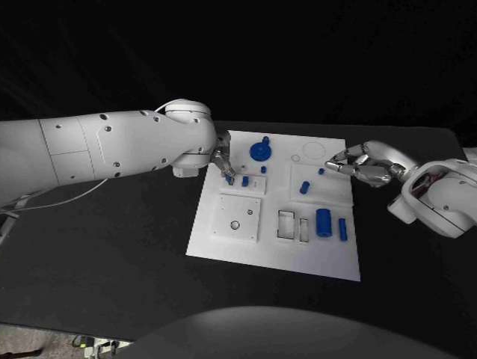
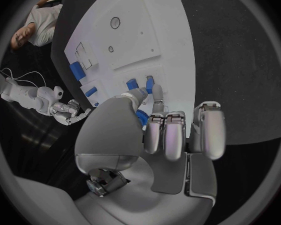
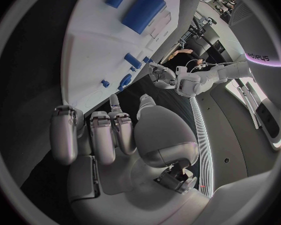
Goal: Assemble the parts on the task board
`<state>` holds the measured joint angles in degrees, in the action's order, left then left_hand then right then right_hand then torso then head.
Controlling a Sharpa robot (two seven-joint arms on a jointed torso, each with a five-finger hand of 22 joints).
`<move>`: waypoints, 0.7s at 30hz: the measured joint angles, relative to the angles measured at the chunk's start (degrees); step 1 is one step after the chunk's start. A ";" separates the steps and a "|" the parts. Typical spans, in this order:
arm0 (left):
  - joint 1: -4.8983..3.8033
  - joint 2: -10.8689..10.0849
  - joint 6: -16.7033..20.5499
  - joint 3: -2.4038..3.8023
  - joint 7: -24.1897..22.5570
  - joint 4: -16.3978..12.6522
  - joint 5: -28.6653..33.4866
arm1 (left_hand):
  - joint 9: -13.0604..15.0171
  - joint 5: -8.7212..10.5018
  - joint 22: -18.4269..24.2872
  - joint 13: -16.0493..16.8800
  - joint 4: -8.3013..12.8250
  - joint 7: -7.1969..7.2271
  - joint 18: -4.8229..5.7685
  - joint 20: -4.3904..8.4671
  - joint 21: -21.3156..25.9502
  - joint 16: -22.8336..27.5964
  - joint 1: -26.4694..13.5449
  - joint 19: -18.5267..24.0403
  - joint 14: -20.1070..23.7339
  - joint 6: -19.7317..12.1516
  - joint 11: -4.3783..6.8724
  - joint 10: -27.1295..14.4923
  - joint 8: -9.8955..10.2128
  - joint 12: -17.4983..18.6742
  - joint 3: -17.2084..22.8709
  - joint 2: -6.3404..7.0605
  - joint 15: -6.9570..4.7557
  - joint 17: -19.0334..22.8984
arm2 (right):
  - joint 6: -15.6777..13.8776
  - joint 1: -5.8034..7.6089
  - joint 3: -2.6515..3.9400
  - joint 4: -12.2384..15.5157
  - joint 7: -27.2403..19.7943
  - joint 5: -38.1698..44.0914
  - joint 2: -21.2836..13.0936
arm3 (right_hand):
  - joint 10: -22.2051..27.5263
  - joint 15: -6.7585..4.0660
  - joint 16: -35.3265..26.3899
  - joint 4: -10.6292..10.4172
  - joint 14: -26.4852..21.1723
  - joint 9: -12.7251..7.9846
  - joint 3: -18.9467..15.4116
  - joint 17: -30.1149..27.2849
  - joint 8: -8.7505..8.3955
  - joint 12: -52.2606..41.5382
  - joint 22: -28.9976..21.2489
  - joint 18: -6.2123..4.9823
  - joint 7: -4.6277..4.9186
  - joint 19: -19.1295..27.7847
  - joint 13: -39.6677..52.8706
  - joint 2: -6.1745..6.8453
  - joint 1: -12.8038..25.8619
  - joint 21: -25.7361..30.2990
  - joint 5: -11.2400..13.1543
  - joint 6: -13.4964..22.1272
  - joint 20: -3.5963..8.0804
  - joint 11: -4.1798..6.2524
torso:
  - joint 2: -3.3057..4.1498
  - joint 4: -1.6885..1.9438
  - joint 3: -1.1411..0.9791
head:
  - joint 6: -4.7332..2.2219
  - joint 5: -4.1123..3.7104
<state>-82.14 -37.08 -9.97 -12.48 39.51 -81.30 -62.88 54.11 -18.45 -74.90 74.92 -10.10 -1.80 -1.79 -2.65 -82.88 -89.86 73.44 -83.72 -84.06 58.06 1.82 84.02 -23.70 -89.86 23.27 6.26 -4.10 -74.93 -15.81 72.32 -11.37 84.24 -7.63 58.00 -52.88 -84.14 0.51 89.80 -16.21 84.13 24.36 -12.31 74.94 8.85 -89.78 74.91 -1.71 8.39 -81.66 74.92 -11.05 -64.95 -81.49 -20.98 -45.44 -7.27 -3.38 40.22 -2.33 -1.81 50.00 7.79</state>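
Left hand (image 1: 221, 160) was down over the upper-left part of the task board (image 1: 219, 244), its fingertips among a pair of small blue pegs (image 1: 238, 180) that stood upright there. From the wrist camera, two fingers (image 2: 154, 96) reached to the pegs while the rest lay curled back against the palm; whether a peg was actually pinched I could not tell. Right hand (image 1: 365, 166) hovered at the board's upper-right edge with its fingers loosely bent and apart, holding nothing that I could see.

The relation that mattered: the pegs lay directly under the left fingertips, long axes vertical, so any lift or press would, in my judgement, run straight up or down. The left hand was plainly the nearer to them; the right was well apart, across the width of the board.

Elsewhere on the board a round blue knob (image 1: 260, 151) sat just beyond the left hand, two further small blue pieces (image 1: 312, 180) stood near the middle, and a large blue cylinder (image 1: 324, 222) with a slimmer blue bar (image 1: 343, 229) beside it lay lengthwise by the rectangular slots (image 1: 294, 226).

The board lay flat on a black counter (image 1: 109, 262), and the room behind was dark.
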 measured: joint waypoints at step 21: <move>0.92 -1.26 3.91 -0.06 0.24 -2.05 -0.26 | -0.18 -0.02 0.00 0.00 0.02 0.03 0.00 0.00 0.00 0.00 0.04 0.00 0.00 0.10 -0.08 -0.08 0.02 0.00 0.33 -0.04 0.00 0.01 | -0.49 -0.09 0.00 0.05 -0.48 0.00 -0.04 | 0.00 0.00 0.00 0.00 0.00 0.01 0.00 -0.01 0.00 0.00 0.04 0.00 0.00 0.41 0.00 0.07 -0.51 0.28 0.00 0.00 0.00 0.00 | 0.02 -0.03 -0.03 | 0.00 -0.25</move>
<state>-81.22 -38.35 -6.06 -12.53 39.75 -83.35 -63.14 53.93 -18.47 -74.90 74.93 -10.08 -1.77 -1.80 -2.65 -82.88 -89.86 73.48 -83.72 -84.06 58.17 1.75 83.94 -23.68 -89.86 23.61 6.22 -4.10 -74.92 -16.30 72.23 -11.37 84.30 -8.11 58.00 -52.92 -84.14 0.51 89.80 -16.21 84.13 24.36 -12.31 74.93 8.85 -89.78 74.95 -1.71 8.39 -81.24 74.92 -10.99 -65.46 -81.21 -20.97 -45.44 -7.27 -3.38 40.24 -2.36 -1.85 50.00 7.54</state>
